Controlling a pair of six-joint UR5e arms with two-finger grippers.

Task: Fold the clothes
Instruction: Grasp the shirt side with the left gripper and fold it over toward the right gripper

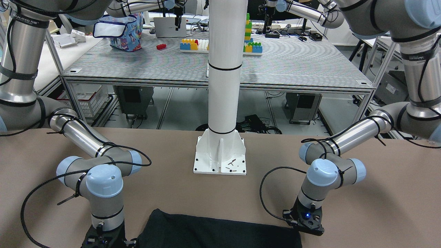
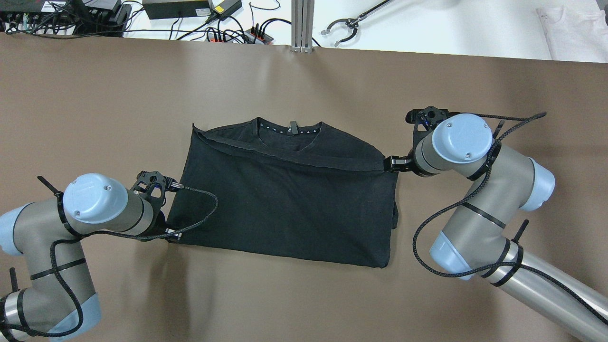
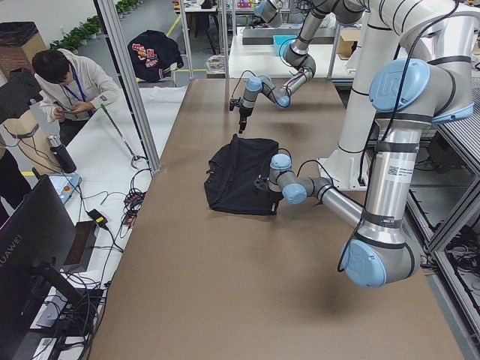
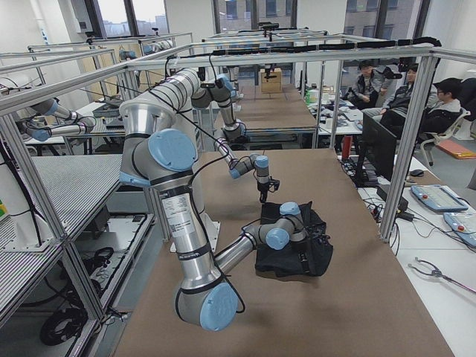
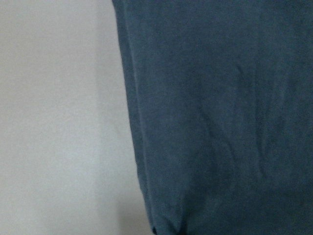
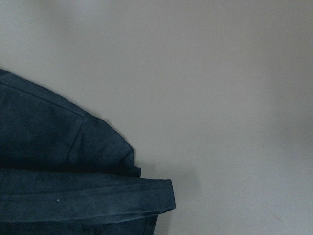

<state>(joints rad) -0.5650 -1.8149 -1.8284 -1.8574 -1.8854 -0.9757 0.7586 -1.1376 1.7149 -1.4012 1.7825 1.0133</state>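
A thin, matte black T-shirt lies part-folded between the left pincer and the right pincer, each at an edge. I cannot tell whether either is spread or pinching. The next fold probably needs firm corner pinches.

- cloth between left hand and right hand: thin black fabric, matt, faintly creased.
- desk beneath both hands: brown, smooth, matt.
- arm tubes behind the hands: brushed metal, shiny; caps pale-blue smooth plastic.
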